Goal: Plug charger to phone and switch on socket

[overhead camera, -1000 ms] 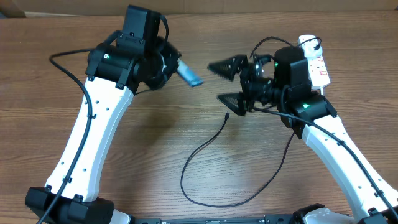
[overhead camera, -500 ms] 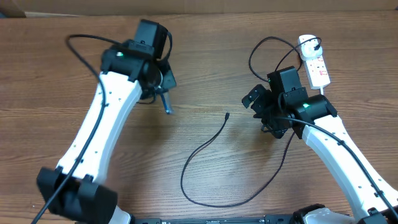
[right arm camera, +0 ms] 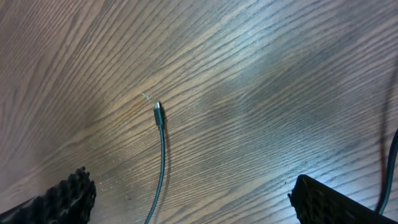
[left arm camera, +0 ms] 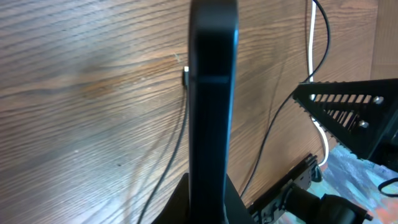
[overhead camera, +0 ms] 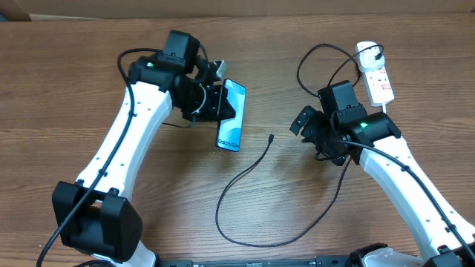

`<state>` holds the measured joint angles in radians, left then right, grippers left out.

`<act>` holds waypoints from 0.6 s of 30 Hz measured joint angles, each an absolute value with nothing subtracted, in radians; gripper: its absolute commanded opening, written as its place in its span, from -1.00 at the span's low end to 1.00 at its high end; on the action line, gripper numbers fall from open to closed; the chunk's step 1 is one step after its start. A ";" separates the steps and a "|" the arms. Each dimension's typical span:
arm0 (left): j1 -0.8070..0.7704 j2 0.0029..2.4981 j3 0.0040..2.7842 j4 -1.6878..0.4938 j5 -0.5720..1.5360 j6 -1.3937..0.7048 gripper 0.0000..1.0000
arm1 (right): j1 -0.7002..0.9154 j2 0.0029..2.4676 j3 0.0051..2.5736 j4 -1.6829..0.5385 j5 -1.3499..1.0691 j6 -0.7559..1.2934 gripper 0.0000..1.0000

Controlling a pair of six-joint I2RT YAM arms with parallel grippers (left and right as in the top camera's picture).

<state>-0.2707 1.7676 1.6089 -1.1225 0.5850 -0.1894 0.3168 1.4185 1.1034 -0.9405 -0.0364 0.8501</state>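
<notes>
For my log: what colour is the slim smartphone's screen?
Light blue-cyan; the slim black-edged smartphone shows it best overhead.

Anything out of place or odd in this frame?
Nothing damaged or spilled. The phone sits clamped in the left gripper, and the charger lies loose on the table, its tip unplugged.

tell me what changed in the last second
The left claw kept its grip on the phone, swung it down edge-on, then back right with the screen now facing up. The right claw, open, pulled back right from the middle and tipped toward the table. The charger and socket stayed put.
</notes>
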 measured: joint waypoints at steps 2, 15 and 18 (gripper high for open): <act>-0.250 1.768 1.609 -1.127 0.583 -0.173 -0.91 | 0.316 1.419 1.103 -0.937 -0.036 0.836 1.00; -0.222 1.768 1.609 -1.052 0.437 -0.176 -0.91 | 0.316 1.419 1.103 -0.875 -0.017 0.811 1.00; -0.230 1.768 1.609 -1.032 0.381 -0.189 -0.92 | 0.316 1.420 1.103 -0.864 -0.017 0.811 1.00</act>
<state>-0.2298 1.7676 1.6089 -1.0317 0.3809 -0.1886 0.3164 1.4197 1.1034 -0.8639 -0.0166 0.8108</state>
